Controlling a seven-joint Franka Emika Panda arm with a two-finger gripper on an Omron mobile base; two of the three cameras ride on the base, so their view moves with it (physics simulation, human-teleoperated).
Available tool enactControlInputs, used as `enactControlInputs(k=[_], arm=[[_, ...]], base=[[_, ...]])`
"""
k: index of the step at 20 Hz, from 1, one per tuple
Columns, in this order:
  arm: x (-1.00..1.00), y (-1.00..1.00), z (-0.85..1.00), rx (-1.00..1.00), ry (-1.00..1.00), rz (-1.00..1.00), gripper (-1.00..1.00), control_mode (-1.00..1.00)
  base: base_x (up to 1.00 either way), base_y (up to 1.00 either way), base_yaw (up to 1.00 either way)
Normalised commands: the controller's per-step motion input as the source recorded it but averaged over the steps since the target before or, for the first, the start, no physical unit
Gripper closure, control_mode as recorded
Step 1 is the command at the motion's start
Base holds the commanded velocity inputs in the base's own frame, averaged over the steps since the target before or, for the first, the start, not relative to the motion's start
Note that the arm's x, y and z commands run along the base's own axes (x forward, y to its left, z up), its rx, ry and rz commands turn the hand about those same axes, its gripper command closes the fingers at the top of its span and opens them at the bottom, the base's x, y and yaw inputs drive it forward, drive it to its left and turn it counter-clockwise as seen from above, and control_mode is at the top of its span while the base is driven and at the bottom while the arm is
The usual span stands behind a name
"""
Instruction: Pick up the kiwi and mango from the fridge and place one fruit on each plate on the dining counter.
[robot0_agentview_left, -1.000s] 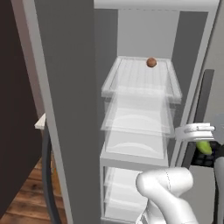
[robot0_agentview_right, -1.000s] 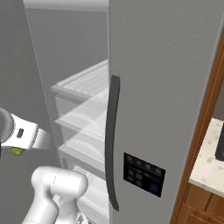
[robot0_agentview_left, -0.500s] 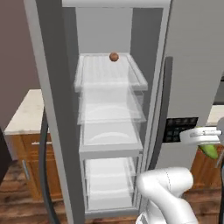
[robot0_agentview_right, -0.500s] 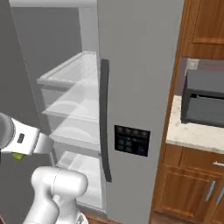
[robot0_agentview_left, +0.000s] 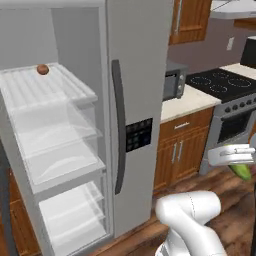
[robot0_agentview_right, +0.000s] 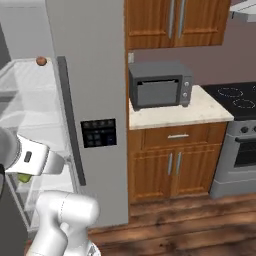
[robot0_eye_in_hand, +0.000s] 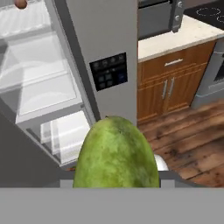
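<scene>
At the upper left of the left base view I see the small dark brown oval kiwi (robot0_agentview_left: 43, 69) resting on the top white shelf (robot0_agentview_left: 47, 90) of the tall grey steel fridge (robot0_agentview_left: 142, 90), whose left compartment stands open; the long dark curved handle (robot0_agentview_left: 118, 127) and black dispenser panel (robot0_agentview_left: 139, 135) sit on the shut door at centre. To the right of that come the dark grey microwave (robot0_agentview_right: 160, 84) on a pale speckled tabletop (robot0_agentview_right: 175, 112) and the black stove (robot0_agentview_left: 225, 95) at the right edge. At the right edge of the left base view my pincer (robot0_agentview_left: 239, 159) has the oblong green mango (robot0_eye_in_hand: 116, 153) clamped between its fingers, closed onto the fruit, which bulks large at the bottom centre of the hand view.

I judge the step in hand to be carrying the mango away from the fridge toward the dining counter (neither it nor the plates are in sight from here). To do it well I would keep the squeeze steady and the hand level, since a smooth oblong fruit could twist or slip if the base turns sharply. I would hold the arm tucked, clear of the fridge door and cabinet fronts, and drive gently until a plate comes into view before lowering anything. The kiwi waits for a second trip.
</scene>
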Motion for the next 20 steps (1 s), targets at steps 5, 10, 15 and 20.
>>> enactControlInputs(k=[5,10,15,20], arm=[[0.00,0.00,0.00,0.00,0.00,0.00,1.00,1.00],[0.00,0.00,0.00,0.00,0.00,0.00,1.00,1.00],[0.00,0.00,0.00,0.00,0.00,0.00,1.00,1.00],[0.00,0.00,0.00,0.00,0.00,0.00,1.00,1.00]], base=[[-0.71,0.02,-0.75],[-0.86,0.32,-0.64],[-0.93,0.55,-0.48],[-1.00,0.14,-0.42]])
